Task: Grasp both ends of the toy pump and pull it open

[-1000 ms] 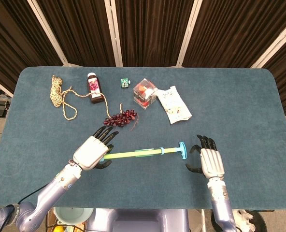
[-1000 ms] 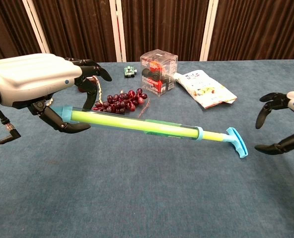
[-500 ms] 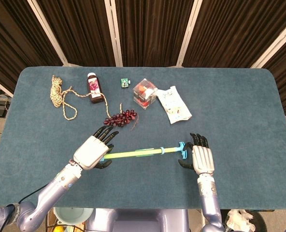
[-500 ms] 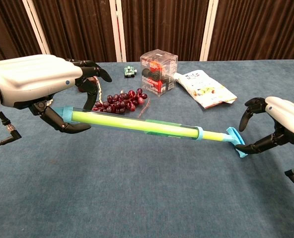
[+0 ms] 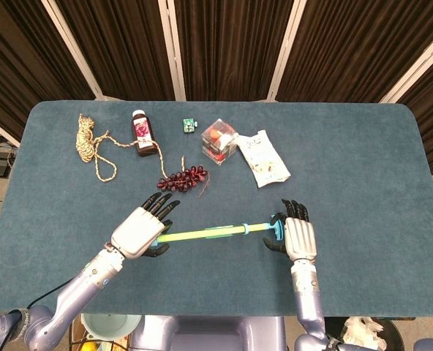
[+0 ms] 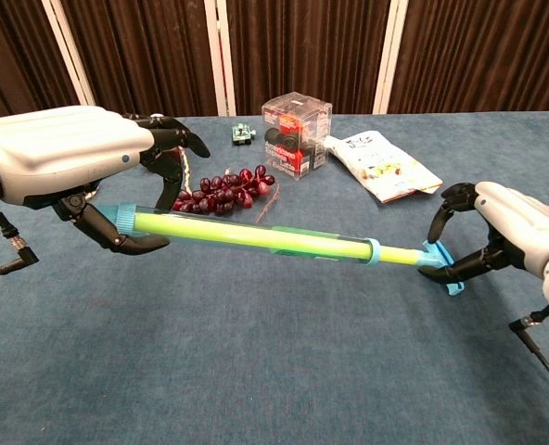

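Note:
The toy pump [image 5: 202, 233] is a yellow-green tube with teal ends, held off the table and stretching left to right [image 6: 256, 236]. My left hand [image 5: 138, 231] grips its left end, fingers over the tube and thumb under it [image 6: 66, 162]. The teal T-handle [image 6: 440, 261] caps the thin rod at the pump's right end. My right hand [image 5: 298, 236] sits at that handle with its fingers arched above it and the thumb against its lower side [image 6: 506, 230]. The fingers stand apart from the handle, so the grip is not closed.
A bunch of dark red grapes [image 5: 183, 178] lies just beyond the pump. Further back are a coiled rope [image 5: 88, 142], a small dark bottle [image 5: 142, 133], a small green item [image 5: 189, 126], a clear cube box [image 5: 219, 139] and a snack packet [image 5: 262, 159].
My right hand has moved left from open table to the T-handle and curved around it. The left hand and the pump have barely shifted.

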Tool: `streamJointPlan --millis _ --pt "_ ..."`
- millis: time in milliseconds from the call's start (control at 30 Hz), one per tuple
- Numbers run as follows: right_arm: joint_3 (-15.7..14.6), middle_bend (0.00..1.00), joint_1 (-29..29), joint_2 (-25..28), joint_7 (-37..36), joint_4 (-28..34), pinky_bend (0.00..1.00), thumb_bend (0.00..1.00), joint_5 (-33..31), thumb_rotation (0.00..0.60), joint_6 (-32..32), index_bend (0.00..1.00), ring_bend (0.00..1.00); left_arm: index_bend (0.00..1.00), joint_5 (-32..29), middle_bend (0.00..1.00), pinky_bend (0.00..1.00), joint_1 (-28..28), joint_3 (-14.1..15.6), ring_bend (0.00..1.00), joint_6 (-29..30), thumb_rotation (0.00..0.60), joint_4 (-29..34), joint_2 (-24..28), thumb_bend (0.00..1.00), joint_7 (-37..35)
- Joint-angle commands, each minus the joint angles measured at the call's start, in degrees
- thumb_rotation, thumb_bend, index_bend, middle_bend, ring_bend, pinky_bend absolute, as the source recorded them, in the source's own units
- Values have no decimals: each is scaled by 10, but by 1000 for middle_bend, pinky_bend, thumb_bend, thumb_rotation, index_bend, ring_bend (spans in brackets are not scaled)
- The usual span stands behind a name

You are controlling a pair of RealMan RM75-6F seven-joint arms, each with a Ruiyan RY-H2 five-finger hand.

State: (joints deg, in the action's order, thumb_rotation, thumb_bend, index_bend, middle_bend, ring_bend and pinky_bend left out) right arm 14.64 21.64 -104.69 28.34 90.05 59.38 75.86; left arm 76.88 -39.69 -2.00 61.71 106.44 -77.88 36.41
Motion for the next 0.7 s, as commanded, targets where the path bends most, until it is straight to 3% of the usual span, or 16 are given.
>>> streamJointPlan --millis 33,700 --pt "1 127 3 -5 2 -6 0 248 -3 600 -1 490 0 592 0 89 98 0 0 0 0 600 1 1 415 0" --pt "9 128 15 -26 0 -37 0 246 -22 600 -8 446 0 592 2 89 98 3 -2 0 0 600 12 13 415 -1"
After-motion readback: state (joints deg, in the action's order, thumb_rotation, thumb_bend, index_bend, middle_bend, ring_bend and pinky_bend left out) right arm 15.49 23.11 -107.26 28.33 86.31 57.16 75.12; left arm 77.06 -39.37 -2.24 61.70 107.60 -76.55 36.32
